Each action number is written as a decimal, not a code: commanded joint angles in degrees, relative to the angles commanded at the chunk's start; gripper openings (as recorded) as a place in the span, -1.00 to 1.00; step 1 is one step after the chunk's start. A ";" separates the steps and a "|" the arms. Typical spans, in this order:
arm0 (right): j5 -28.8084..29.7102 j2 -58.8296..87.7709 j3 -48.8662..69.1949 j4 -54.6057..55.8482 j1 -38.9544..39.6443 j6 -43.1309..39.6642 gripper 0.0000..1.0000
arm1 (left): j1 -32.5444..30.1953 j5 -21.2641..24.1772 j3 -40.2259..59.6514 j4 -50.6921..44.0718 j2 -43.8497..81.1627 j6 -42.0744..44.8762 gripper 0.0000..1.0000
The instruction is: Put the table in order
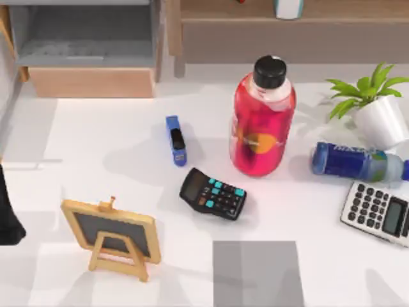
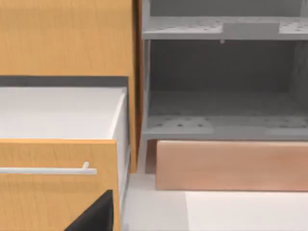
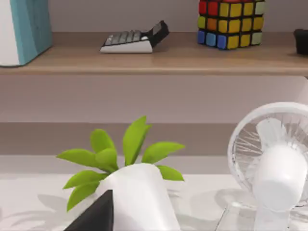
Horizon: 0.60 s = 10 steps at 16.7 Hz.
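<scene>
scene: white counter (image 1: 96, 147) spans the top view, strewn with red bottle (image 1: 262, 121), blue bottle (image 1: 351, 162), stapler (image 1: 176, 139), black calculator (image 1: 213, 193), easel (image 1: 112, 235) | left arm (image 1: 7, 211) at left edge, pincer state cannot tell (right likewise) | risk: tall red bottle tips if brushed; lying blue bottle may roll into plant (image 1: 377, 109)

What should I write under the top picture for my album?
A red bottle, blue stapler and black calculator clutter the white table.
</scene>
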 joint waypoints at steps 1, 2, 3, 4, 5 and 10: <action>0.00 0.00 0.00 0.00 0.00 0.00 1.00 | 0.00 0.00 0.00 0.00 0.00 0.00 1.00; 0.00 0.00 0.00 0.00 0.00 0.00 1.00 | 0.00 0.00 0.00 0.00 0.00 0.00 1.00; 0.00 0.00 0.00 0.00 0.00 0.00 1.00 | 0.06 0.02 0.47 -0.25 0.48 0.06 1.00; 0.00 0.00 0.00 0.00 0.00 0.00 1.00 | 0.19 0.05 1.43 -0.76 1.45 0.18 1.00; 0.00 0.00 0.00 0.00 0.00 0.00 1.00 | 0.39 0.10 2.87 -1.54 2.94 0.36 1.00; 0.00 0.00 0.00 0.00 0.00 0.00 1.00 | 2.80 0.18 17.20 -9.67 18.08 2.10 1.00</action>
